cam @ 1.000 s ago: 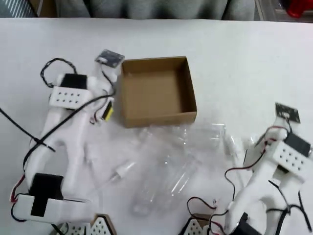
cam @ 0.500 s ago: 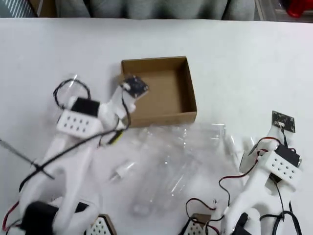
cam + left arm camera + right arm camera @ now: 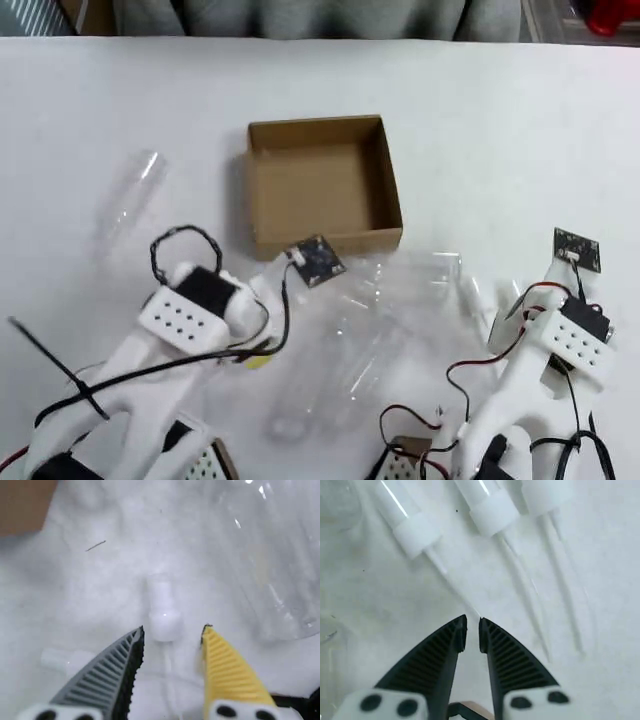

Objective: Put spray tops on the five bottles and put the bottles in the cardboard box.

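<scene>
The white worktop (image 3: 480, 110) carries all the items, with both arms standing at its near edge. We take the cardboard box (image 3: 320, 185) as our reference. It sits upright and open-topped near the middle of the worktop.

One clear bottle (image 3: 130, 192) lies on its side well to the left of the box. A heap of clear bottles (image 3: 365, 330) lies on the arms' side of the box, beginning just beside its near wall. They overlap, so we cannot count them. A cluster of white spray tops (image 3: 470, 292) lies at the right end of the heap, off the box's near right corner.

The left arm's wrist is over the heap's left end, close to the box's near left corner. The left tool (image 3: 173, 628) is spread, its grey and yellow fingers apart. A white spray top (image 3: 162, 615) lies on the worktop just ahead of the gap and is not gripped. A second white piece (image 3: 62, 657) lies beside the grey finger.

The right arm stands well to the right of the box. The black fingers of the right tool (image 3: 471, 620) are pressed almost together, leaving a slim gap. Three spray tops (image 3: 492, 512) lie side by side ahead of it, each with a dip tube (image 3: 520, 575) trailing toward the tool. One tube ends at the fingertips, and we cannot tell whether it is pinched.
</scene>
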Controlling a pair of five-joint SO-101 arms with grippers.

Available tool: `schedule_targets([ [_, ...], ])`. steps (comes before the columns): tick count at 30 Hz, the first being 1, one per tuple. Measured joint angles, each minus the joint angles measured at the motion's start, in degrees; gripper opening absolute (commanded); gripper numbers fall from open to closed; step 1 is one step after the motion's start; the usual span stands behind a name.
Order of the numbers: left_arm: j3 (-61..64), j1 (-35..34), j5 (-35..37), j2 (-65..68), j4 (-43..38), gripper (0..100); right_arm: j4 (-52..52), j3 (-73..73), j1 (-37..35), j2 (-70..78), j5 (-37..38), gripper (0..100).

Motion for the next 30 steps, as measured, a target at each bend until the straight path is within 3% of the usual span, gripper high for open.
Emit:
schedule_targets([
  [15,13.0,-5.9,-3.9,-0.1,-16.5,25,0.0,0.0,0.1,0.0,0.0,1.6],
  [20,13.5,-6.6,-4.0,-0.1,-17.8,24,0.0,0.0,0.1,0.0,0.0,1.6],
  [26,13.5,-6.3,-4.0,0.1,-18.8,14,-0.1,0.0,0.4,0.0,0.0,1.6],
  [30,11.6,-6.4,-4.0,6.3,-19.0,13,-0.1,0.0,0.4,0.0,0.0,1.6],
])
